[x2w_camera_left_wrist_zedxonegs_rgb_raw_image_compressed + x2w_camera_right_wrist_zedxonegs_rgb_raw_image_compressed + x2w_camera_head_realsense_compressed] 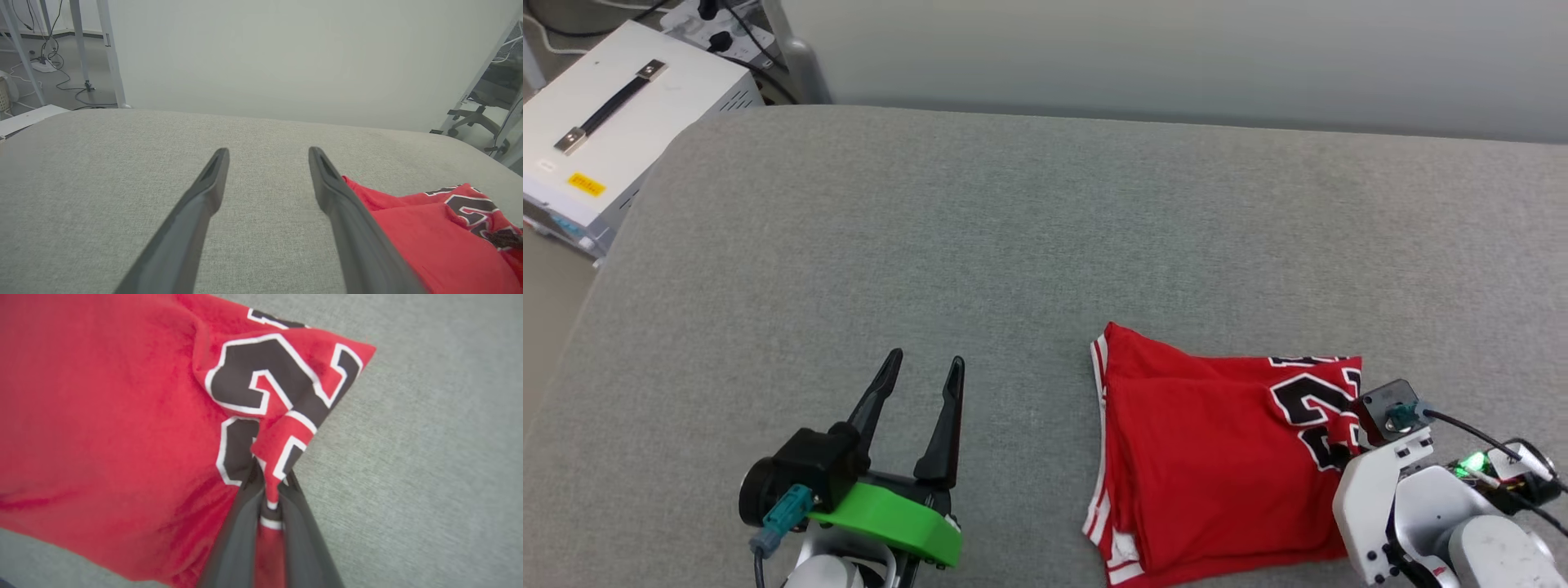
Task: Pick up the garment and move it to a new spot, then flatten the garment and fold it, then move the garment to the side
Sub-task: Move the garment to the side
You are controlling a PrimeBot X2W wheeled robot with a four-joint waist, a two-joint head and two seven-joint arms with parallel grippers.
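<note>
The garment [1209, 457] is a red jersey with black, white-outlined numbers, lying folded on the grey table [1029, 229] at the lower right of the head view. My right gripper [267, 482] is shut on a pinched fold of the garment [122, 416] at its numbered right edge; cloth runs up between the two dark fingers. In the head view the right wrist [1396, 425] hangs over that edge. My left gripper [927, 367] stands open over bare table left of the garment, nothing between its fingers [212, 179]. The garment [429, 232] lies to the right of them.
A white equipment box [613, 122] with a black handle stands off the table's far left corner, with cables and a power strip [711, 24] behind it. A pale wall runs along the table's far edge. An office chair base [474, 118] stands at the far right.
</note>
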